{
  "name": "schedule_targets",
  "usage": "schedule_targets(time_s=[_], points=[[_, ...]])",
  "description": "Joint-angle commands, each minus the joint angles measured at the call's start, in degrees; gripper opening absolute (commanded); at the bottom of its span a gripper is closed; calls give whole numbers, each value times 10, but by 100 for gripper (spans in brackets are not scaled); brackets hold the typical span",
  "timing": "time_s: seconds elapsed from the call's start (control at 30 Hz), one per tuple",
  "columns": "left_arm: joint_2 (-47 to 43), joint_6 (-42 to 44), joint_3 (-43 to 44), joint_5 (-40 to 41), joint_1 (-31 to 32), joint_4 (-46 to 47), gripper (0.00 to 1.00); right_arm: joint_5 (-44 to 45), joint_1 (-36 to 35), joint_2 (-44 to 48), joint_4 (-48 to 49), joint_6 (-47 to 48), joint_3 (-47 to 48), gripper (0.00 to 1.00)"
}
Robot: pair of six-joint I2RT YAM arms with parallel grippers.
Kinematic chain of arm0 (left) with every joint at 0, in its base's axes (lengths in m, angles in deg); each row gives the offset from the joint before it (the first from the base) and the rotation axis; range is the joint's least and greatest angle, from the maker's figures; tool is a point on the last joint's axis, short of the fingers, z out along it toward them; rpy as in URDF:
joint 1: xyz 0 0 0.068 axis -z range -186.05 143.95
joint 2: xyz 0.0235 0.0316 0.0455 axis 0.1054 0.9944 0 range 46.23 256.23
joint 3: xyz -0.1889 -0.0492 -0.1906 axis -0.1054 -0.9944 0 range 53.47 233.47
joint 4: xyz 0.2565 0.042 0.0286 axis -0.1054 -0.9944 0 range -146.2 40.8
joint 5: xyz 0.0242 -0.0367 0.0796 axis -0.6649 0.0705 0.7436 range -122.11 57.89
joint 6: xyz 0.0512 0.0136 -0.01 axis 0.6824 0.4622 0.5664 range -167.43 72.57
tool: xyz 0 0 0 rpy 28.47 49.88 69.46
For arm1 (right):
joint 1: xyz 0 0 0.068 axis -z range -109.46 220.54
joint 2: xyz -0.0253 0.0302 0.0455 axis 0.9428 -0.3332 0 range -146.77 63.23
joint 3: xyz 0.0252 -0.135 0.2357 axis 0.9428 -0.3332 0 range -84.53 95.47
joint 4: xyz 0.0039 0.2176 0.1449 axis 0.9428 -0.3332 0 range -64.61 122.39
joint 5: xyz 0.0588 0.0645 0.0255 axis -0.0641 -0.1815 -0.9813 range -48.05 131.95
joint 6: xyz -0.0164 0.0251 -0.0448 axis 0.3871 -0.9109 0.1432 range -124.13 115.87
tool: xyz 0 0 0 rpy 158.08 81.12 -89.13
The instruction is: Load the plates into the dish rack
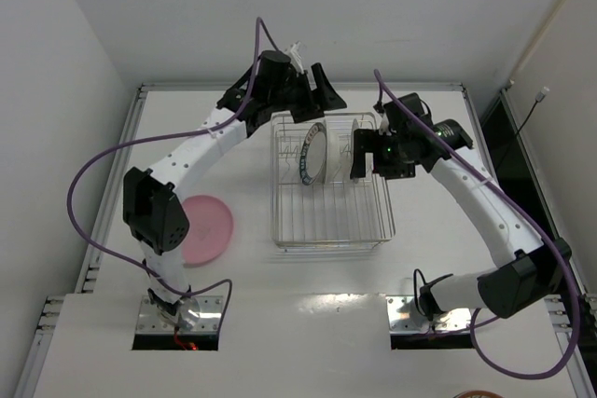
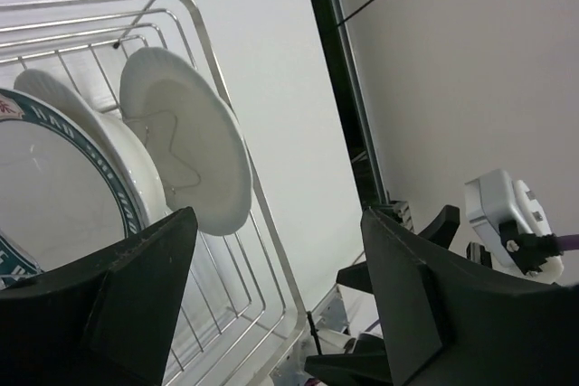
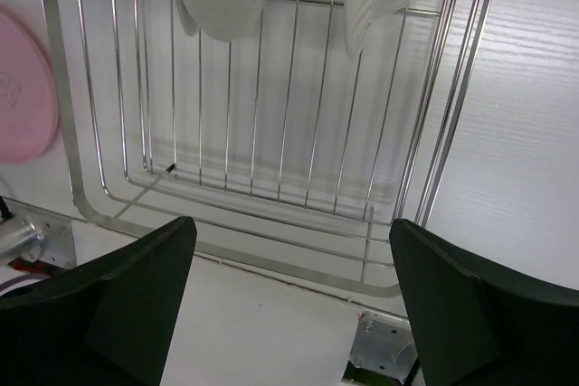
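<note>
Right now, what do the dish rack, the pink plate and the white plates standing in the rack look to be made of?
Dish rack: thin, bright silver wire with glints, so metal, probably steel or chrome-plated. Pink plate: even, rather dull pink; it could be ceramic or plastic, and the look leaves that open. White plates: smooth white with a soft sheen, likely glazed ceramic.

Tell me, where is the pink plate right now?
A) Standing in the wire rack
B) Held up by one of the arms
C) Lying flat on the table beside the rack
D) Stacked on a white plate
C: the pink plate lies flat on the table, left of the dish rack, with nothing gripping it.
</note>
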Motion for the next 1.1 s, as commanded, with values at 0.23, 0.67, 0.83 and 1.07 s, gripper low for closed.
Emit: schedule_targets(time_s=[0.23, 0.67, 0.83, 1.07], points=[[-64, 91, 92, -29, -51, -51, 88, -20, 3, 6, 48, -5, -8, 87], [-243, 201, -158, 478, -77, -272, 100, -61, 3, -19, 84, 0, -22, 87], [-221, 156, -272, 440, -89, -341, 100, -76, 3, -40, 95, 0, -17, 87], [-224, 92, -383, 350, -89, -296, 100, -87, 3, -46, 100, 6, -27, 88]])
